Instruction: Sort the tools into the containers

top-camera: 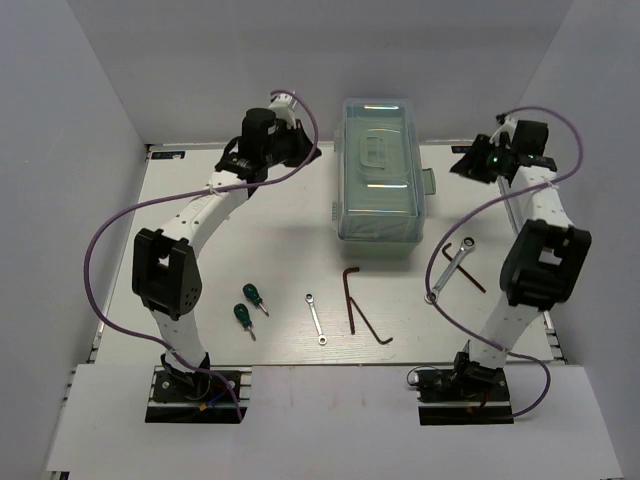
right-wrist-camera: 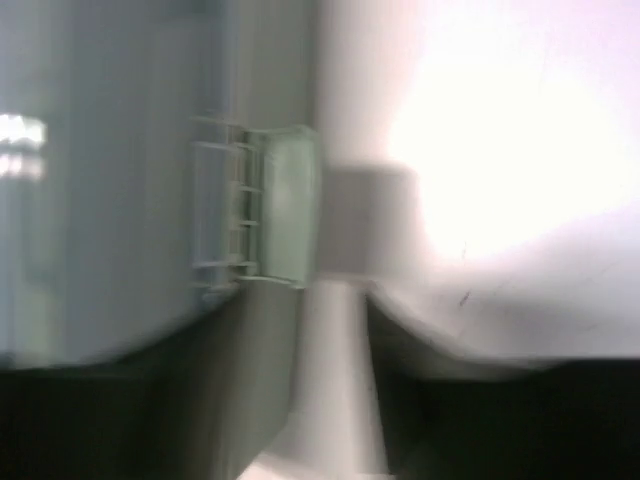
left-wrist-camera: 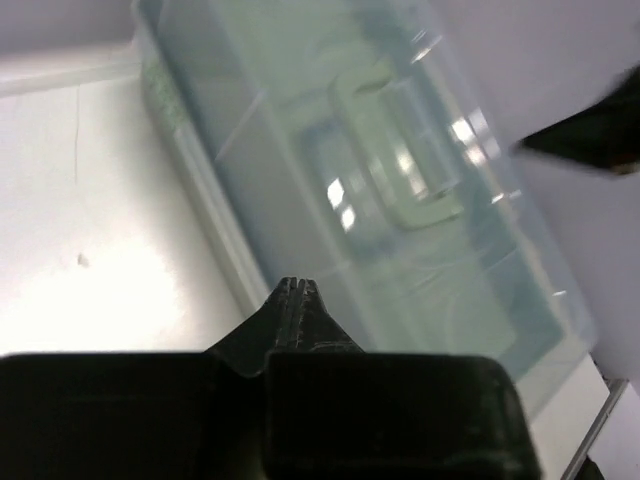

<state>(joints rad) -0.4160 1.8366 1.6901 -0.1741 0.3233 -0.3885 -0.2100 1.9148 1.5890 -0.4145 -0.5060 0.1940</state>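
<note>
Toolbox beyond seven loose tools

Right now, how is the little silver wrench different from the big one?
The small wrench is shorter than the long wrench. The small wrench lies alone mid-table; the long wrench lies rightward beside a hex key. The long wrench slants more than the small one. Both are silver and outside the toolbox.

1. This looks like a robotics laboratory cell.
2. Plain pale walls close the white table on three sides.
3. A left arm and a right arm are bolted at the frame's bottom.
</note>
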